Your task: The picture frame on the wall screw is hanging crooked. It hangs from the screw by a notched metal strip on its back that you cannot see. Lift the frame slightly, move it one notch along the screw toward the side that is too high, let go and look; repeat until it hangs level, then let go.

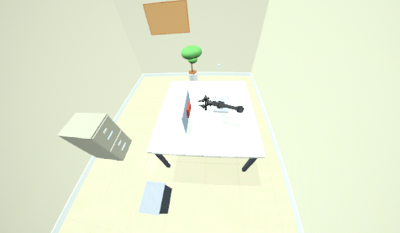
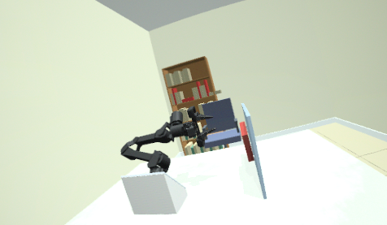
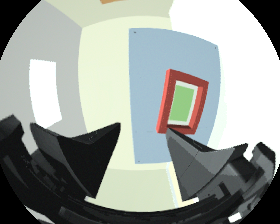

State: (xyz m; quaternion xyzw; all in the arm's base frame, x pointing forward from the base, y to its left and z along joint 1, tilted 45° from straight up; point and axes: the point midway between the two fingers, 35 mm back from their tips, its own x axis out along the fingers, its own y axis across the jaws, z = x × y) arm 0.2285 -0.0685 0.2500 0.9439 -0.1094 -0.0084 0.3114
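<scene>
The red picture frame (image 1: 188, 109) (image 2: 246, 143) (image 3: 167, 100) with a green picture hangs on the upright blue-grey panel (image 1: 185, 123) (image 2: 258, 166) (image 3: 146, 75). In the wrist view it is turned clockwise against the panel, with its left side higher and its left edge leaning right toward the top. The screw and the notched strip are hidden. My black gripper (image 1: 200, 103) (image 2: 213, 123) (image 3: 143, 126) is open and empty, facing the panel from a distance. In the wrist view the right fingertip overlaps the frame's lower edge; the exterior view shows a gap between them.
The arm stands on a white block (image 2: 150, 194) on the white table (image 1: 202, 142) (image 2: 317, 178). The panel rises from the table. Beyond the table are a blue chair (image 2: 219, 117), a bookshelf (image 2: 199, 70), a plant (image 1: 192, 52) and a filing cabinet (image 1: 88, 127).
</scene>
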